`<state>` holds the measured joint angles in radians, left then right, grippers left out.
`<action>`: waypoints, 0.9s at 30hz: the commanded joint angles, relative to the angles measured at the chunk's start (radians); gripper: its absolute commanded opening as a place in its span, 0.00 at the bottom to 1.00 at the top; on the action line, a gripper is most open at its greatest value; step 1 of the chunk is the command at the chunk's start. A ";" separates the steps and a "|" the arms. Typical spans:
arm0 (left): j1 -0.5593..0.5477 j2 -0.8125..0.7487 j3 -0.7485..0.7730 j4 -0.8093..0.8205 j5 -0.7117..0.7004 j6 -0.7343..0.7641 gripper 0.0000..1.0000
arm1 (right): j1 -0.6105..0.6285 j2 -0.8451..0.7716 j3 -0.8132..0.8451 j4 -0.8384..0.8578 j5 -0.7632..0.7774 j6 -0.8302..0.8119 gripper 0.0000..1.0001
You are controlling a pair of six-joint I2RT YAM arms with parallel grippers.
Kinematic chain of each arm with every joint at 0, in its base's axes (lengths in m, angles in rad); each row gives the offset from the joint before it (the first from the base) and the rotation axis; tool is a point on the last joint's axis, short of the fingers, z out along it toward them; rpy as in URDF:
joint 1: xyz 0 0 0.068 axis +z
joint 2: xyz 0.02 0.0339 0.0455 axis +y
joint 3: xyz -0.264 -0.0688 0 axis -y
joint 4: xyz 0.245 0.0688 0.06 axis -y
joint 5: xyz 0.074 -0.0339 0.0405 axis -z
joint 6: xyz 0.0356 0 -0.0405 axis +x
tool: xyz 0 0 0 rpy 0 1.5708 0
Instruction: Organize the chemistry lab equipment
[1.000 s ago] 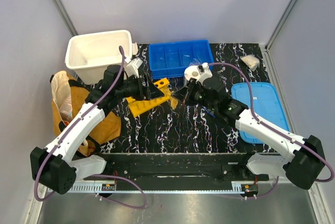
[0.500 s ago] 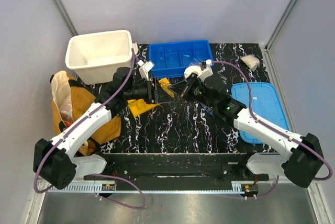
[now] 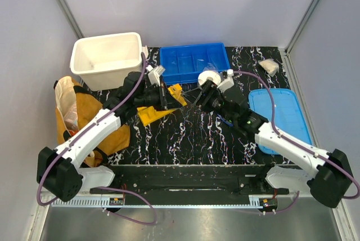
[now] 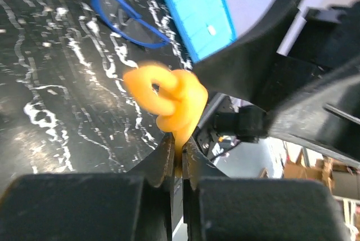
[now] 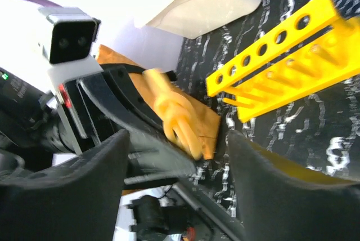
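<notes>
A small yellow piece hangs above the table, pinched at its lower end by my shut left gripper. From above, this piece sits between the two arms, with my left gripper on its left side. My right gripper faces it from the right with its jaws wide apart. In the right wrist view the piece lies between the open fingers of my right gripper, apart from both. The yellow test-tube rack lies on the table below and also shows as the rack in that view. Blue-rimmed goggles rest on the black table.
A white tub stands at the back left and a blue divided bin behind the grippers. A blue lid lies flat on the right. A tan bag hangs over the left edge. A cream lump sits back right.
My left gripper has closed on the small yellow piece. My right gripper, shut on it before, has opened and let it go.
</notes>
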<state>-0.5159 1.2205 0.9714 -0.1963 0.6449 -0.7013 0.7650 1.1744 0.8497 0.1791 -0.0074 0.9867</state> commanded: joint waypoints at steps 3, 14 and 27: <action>0.028 -0.010 0.171 -0.234 -0.314 0.118 0.00 | -0.001 -0.220 -0.092 -0.122 0.193 -0.077 0.99; 0.281 0.193 0.467 -0.420 -0.576 0.224 0.00 | -0.001 -0.475 -0.173 -0.405 0.376 -0.169 1.00; 0.502 0.787 1.128 -0.633 -0.719 0.312 0.00 | -0.001 -0.418 -0.098 -0.518 0.454 -0.353 1.00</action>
<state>-0.0521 1.8923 1.9041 -0.7406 -0.0341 -0.4332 0.7647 0.7380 0.7010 -0.3378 0.3817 0.6983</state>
